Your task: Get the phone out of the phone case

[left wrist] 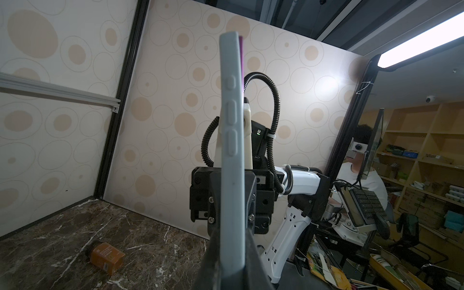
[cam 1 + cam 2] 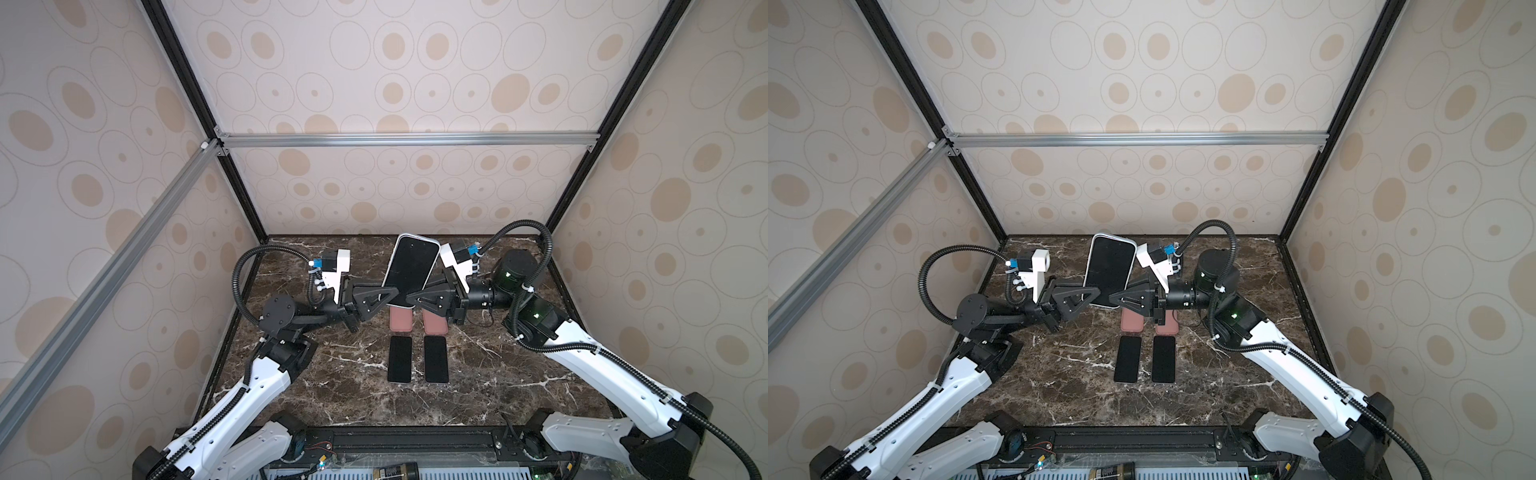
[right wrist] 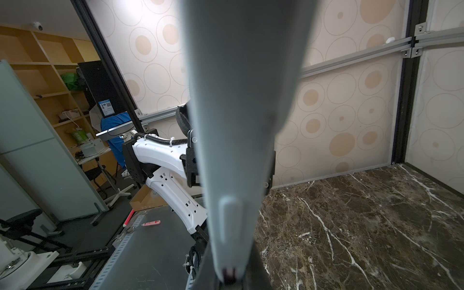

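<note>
Jaws, left gripper (image 2: 388, 296): pinch the near end of the phone case (image 2: 417, 238), one finger on each face; jaws, right gripper (image 2: 413, 300): pinch the same end from the opposite side, tips almost meeting the left pair; phone (image 2: 410, 266): sits inside the case, rises away from both pairs of jaws, dark screen toward the top views, raised clear of the table (image 2: 519, 374); left wrist view: shows the phone case (image 1: 232, 150) edge-on, pale, with three raised button covers, and a thin magenta strip beside its far end; right wrist view: shows the phone case (image 3: 238, 100) close and blurred, running out from between the fingers; below the jaws, flat on the table: left pink case (image 2: 401, 321) and right pink case (image 2: 435, 323); nearer the arm bases than the jaws: left black phone (image 2: 400, 359) and right black phone (image 2: 436, 359), side by side.
</note>
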Controlling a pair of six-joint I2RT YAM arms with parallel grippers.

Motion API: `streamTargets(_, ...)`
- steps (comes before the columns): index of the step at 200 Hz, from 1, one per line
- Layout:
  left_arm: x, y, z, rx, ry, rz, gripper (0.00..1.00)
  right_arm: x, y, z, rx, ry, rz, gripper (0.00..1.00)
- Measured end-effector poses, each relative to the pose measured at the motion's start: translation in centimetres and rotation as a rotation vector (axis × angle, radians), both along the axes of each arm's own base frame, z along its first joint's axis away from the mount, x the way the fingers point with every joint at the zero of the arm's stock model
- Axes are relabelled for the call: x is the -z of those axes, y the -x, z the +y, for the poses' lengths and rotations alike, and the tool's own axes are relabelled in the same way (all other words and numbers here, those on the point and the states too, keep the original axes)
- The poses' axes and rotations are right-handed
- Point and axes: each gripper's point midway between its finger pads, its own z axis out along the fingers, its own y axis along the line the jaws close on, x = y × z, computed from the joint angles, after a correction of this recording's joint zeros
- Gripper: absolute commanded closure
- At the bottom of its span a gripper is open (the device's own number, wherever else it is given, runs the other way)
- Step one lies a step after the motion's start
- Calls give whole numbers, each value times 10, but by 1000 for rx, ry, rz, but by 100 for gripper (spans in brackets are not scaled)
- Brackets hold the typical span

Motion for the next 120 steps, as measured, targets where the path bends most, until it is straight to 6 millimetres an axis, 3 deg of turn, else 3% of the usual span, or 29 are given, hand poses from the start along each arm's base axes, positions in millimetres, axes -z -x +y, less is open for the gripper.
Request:
streamTargets(17,3,-5,1,-52,-32,-26,62,4,-1,-2,27,9,-4,100)
streamTargets(51,-14,-19,8,-203,-98,-123,45,9,-5,-12,120,48,-34,100)
streamTargets(86,-43,-19,13,-330,-151,-273,39,21,-11,-29,249,129,-66,100)
streamTargets(120,-45,-21,15,-450,-210,-361,37,30,-16,-43,355,195,-90,100)
